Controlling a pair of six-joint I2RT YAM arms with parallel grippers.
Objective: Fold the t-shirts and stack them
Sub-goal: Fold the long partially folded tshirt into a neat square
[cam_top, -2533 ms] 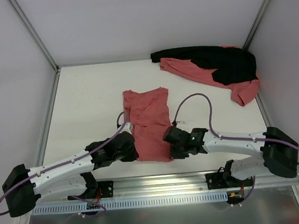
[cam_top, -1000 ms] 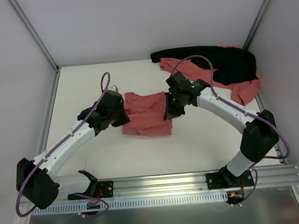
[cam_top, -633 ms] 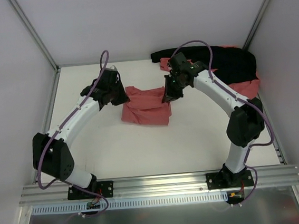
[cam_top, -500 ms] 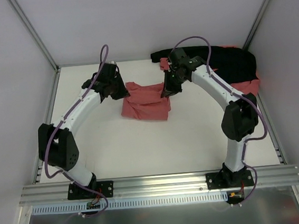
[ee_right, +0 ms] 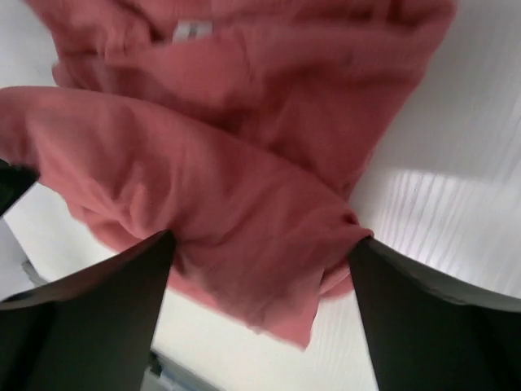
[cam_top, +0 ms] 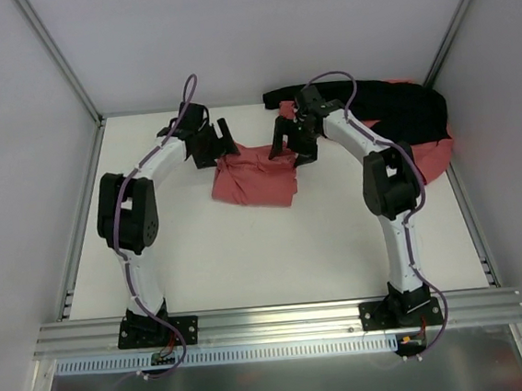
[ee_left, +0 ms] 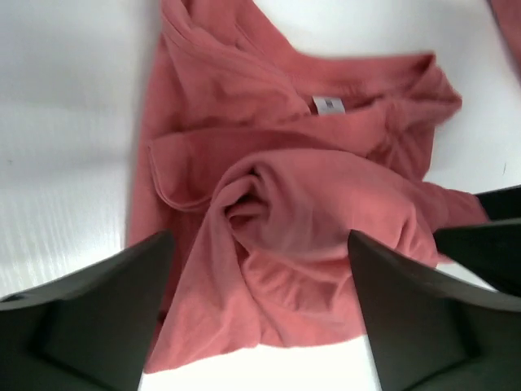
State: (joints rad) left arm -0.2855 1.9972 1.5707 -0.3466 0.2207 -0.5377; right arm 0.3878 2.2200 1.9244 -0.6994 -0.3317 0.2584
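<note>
L-pincer [cam_top: 218,148], R-pincer [cam_top: 292,148] wide over tee [cam_top: 255,179]

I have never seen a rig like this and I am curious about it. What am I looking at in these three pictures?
You are looking at two white robot arms bolted at the near edge of a white table. The wide picture comes from a fixed camera above and behind them. Each close-up comes from a small camera on one wrist, so the dark shapes in the lower corners are that arm's own fingers.

In the middle of the table lies a loosely folded salmon-red t-shirt. The left gripper and right gripper hang over its far edge, one at each side. Both are open and grip nothing.

In the far right corner is a heap, with a black garment lying over more salmon-red cloth.
</note>
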